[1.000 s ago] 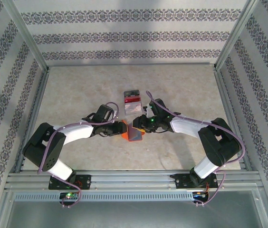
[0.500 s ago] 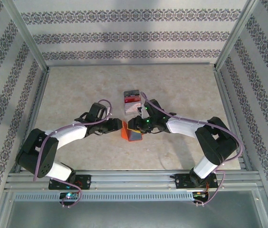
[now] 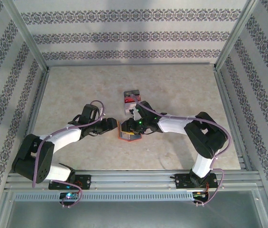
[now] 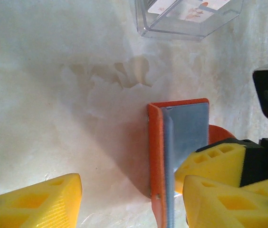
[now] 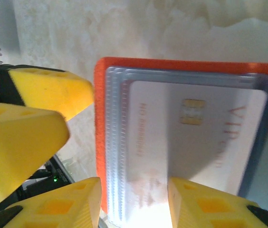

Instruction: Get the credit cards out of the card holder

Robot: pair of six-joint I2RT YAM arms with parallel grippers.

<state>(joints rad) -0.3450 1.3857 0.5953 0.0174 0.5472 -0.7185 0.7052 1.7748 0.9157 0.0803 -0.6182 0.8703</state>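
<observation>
The orange card holder (image 3: pixel 126 135) is near the table's middle, between my two grippers. In the left wrist view it stands on edge (image 4: pixel 157 156), grey-blue inner side turned right. My left gripper (image 3: pixel 114 126) is open; its fingertips (image 4: pixel 131 204) straddle the holder's edge with a wide gap on the left. My right gripper (image 3: pixel 133 127) is part open over the holder's card sleeve. The holder lies spread open (image 5: pixel 172 64) in that view, with clear sleeves and a white credit card (image 5: pixel 196 137) with a gold chip tucked in them.
A clear tray (image 3: pixel 131 100) with red and pale contents stands just behind the holder, close to the right arm; its wall (image 4: pixel 172 31) is at the top of the left wrist view. Metal frame rails run along the table's sides.
Both grippers and the holder shifted left, and the holder sank lower toward the table. The left jaws spread wider, off the holder. The right jaws kept their spacing.
</observation>
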